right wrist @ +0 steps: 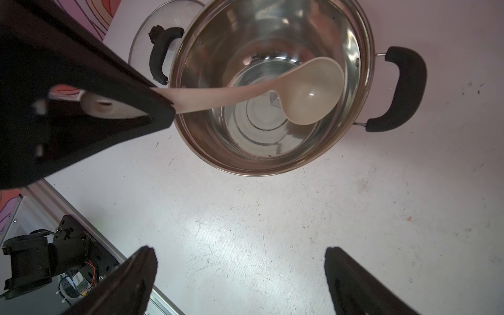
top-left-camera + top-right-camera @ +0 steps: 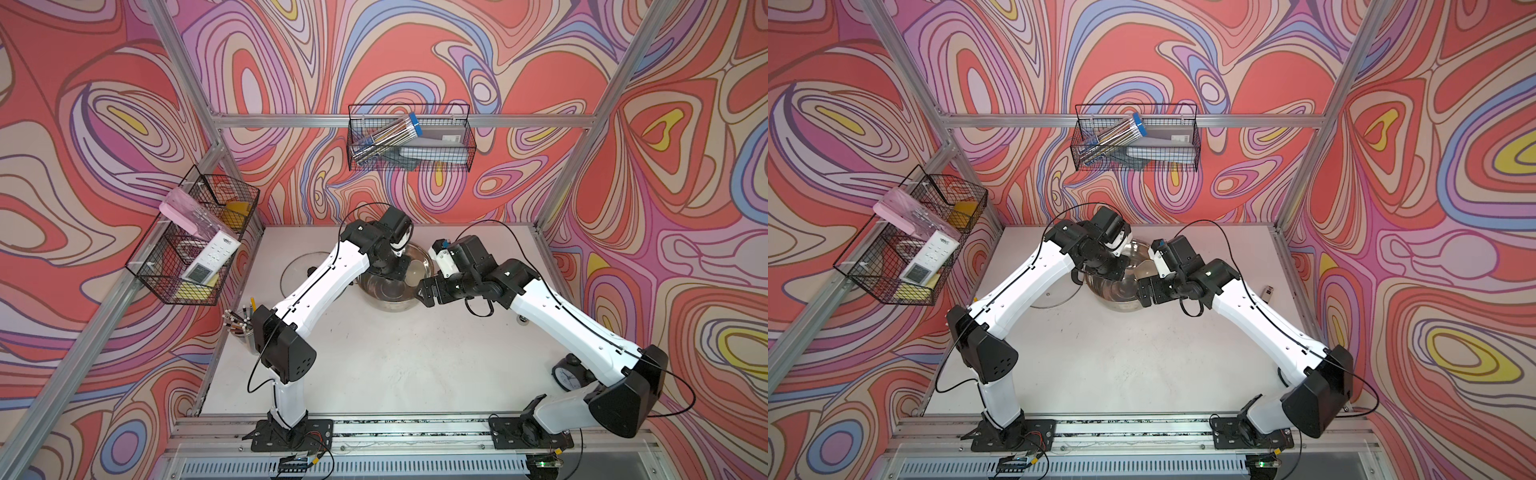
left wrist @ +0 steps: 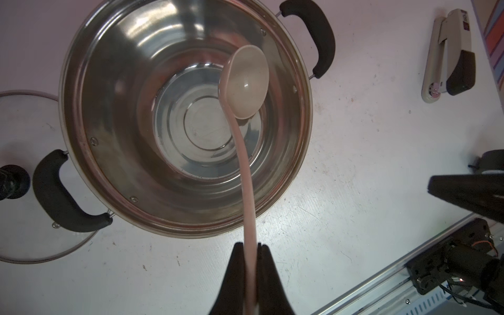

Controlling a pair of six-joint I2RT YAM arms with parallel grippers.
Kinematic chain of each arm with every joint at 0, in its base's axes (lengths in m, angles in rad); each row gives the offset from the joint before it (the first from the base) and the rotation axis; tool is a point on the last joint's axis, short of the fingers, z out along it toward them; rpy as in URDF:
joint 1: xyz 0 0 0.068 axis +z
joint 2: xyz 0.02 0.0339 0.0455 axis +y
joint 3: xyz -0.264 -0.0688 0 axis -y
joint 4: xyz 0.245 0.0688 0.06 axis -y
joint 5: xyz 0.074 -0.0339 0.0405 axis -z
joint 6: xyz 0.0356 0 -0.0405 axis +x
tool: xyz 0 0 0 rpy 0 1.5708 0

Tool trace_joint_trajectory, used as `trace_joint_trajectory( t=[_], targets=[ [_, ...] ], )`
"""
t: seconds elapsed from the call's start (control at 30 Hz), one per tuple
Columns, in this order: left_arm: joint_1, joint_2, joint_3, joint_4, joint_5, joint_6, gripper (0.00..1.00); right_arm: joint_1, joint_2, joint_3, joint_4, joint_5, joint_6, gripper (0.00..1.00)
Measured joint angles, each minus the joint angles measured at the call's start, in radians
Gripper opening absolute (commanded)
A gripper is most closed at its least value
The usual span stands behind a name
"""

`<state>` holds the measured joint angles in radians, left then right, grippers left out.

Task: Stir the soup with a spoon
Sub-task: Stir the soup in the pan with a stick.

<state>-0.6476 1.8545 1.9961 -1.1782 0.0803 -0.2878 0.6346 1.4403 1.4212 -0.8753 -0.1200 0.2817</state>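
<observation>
Your right gripper (image 1: 240, 251) spread wide and empty over the scuffed white tabletop (image 1: 245, 218) before the steel pot (image 3: 90, 81), your left gripper (image 3: 248, 245) clamped on the handle of the cream spoon (image 3: 245, 81), its bowl inside the pot, glass lid (image 3: 27, 122) flat beside the pot, swirl-patterned wall (image 2: 374, 50) with wire basket (image 2: 469, 137) behind the pot

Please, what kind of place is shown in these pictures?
Probably a robot test cell, staged like a kitchen: an aluminium frame with swirl-patterned walls, two robot arms on a base rail, a steel pot.
</observation>
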Motion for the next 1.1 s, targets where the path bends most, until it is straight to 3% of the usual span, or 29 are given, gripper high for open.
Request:
trace_joint_trajectory(
  t=[0.27, 0.67, 1.1],
  targets=[
    [0.0, -0.12, -0.13, -0.027, 0.03, -0.002, 0.0, 0.0, 0.001, 0.0, 0.001, -0.001, 0.0, 0.98],
    [0.015, -0.19, -0.159, -0.145, -0.037, -0.008, 0.0, 0.008, 0.011, 0.002, 0.008, -0.009, -0.001, 0.98],
    [0.08, -0.087, 0.004, -0.209, -0.176, -0.008, 0.0, 0.008, 0.011, 0.002, 0.008, -0.007, -0.003, 0.98]
  ],
)
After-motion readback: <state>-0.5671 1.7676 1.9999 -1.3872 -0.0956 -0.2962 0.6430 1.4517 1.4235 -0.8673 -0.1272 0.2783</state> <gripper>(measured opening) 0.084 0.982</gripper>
